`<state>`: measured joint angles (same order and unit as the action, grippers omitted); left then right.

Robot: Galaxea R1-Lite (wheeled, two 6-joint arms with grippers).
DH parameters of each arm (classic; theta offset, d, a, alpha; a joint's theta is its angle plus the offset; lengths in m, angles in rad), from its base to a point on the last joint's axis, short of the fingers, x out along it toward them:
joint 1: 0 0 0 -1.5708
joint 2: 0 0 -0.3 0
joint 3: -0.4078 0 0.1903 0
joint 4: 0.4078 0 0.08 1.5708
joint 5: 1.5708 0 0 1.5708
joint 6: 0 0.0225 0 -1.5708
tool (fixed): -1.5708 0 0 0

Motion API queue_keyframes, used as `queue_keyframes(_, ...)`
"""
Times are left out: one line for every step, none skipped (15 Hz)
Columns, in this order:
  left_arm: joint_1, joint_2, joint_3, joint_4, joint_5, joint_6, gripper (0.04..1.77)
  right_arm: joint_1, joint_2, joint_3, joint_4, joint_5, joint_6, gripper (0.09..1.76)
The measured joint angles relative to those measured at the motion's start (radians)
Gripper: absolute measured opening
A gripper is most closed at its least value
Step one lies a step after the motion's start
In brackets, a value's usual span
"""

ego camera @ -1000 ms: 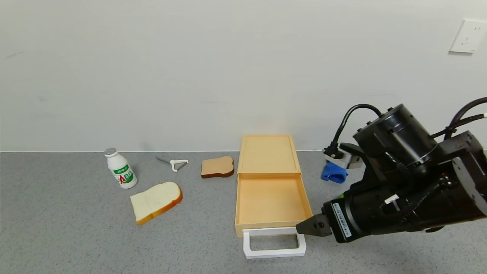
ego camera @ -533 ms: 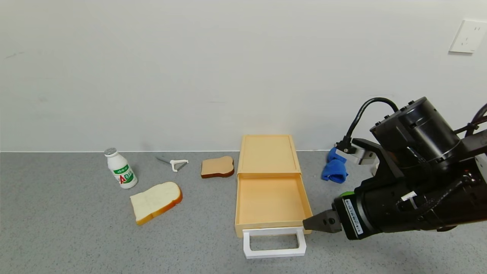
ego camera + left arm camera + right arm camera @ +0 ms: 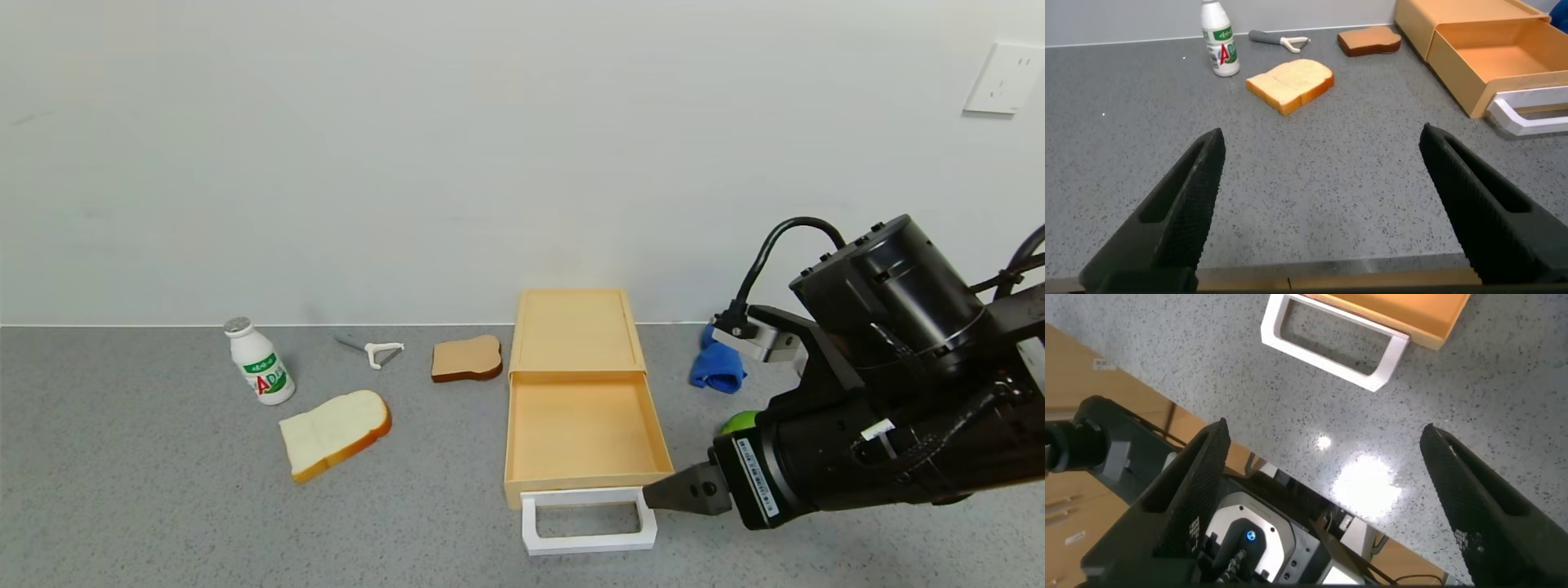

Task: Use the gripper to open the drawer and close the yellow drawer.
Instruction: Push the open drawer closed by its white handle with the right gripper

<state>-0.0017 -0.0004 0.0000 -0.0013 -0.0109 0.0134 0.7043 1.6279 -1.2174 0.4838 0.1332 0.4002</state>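
The yellow drawer point(image 3: 581, 429) stands pulled out of its flat yellow box point(image 3: 575, 331), empty inside. Its white loop handle point(image 3: 588, 542) lies toward the table's front. My right gripper point(image 3: 653, 496) hovers well above the table near the handle's right corner, pointing left, jaws open and holding nothing. In the right wrist view the handle point(image 3: 1323, 359) lies beyond the open gripper point(image 3: 1324, 433), apart from it. My left gripper point(image 3: 1323, 135) is open and empty near the table's front edge, out of the head view; the drawer point(image 3: 1503, 53) shows far off in its view.
A white bread slice point(image 3: 335, 433), a brown bread slice point(image 3: 467, 358), a small white bottle point(image 3: 260, 363) and a peeler point(image 3: 374, 351) lie left of the drawer. A blue cloth point(image 3: 717, 367) and a green object point(image 3: 739, 422) sit right of it, behind my right arm.
My right gripper drew back a little to the right, then returned toward the handle's right corner. The drawer has stayed pulled out and has not moved.
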Motion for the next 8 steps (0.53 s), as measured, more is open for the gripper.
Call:
queue_keyframes(0.0,0.0,0.0,0.0,0.0,0.0,1.72,-0.005,0.0,0.0,0.0,0.0,-0.008,1.71)
queue_keyframes(0.0,0.0,0.0,0.0,0.0,0.0,1.72,-0.008,0.0,0.0,0.0,0.003,-0.014,1.71)
queue_keyframes(0.0,0.0,0.0,0.0,0.0,0.0,1.72,-0.011,0.0,0.001,0.0,0.017,-0.018,1.71)
queue_keyframes(0.0,0.0,0.0,0.0,0.0,0.0,1.72,-0.01,0.003,0.003,0.0,0.029,-0.021,1.71)
queue_keyframes(0.0,0.0,0.0,0.0,0.0,0.0,1.72,-0.004,0.011,0.003,0.0,0.028,-0.022,1.71)
queue_keyframes(0.0,0.0,0.0,0.0,0.0,0.0,1.72,0.007,0.026,-0.001,0.0,0.02,-0.021,1.71)
queue_keyframes(0.0,0.0,0.0,0.0,0.0,0.0,1.72,0.022,0.048,-0.009,0.0,-0.001,-0.016,1.71)
queue_keyframes(0.0,0.0,0.0,0.0,0.0,0.0,1.72,0.041,0.074,-0.019,0.0,-0.029,-0.004,1.71)
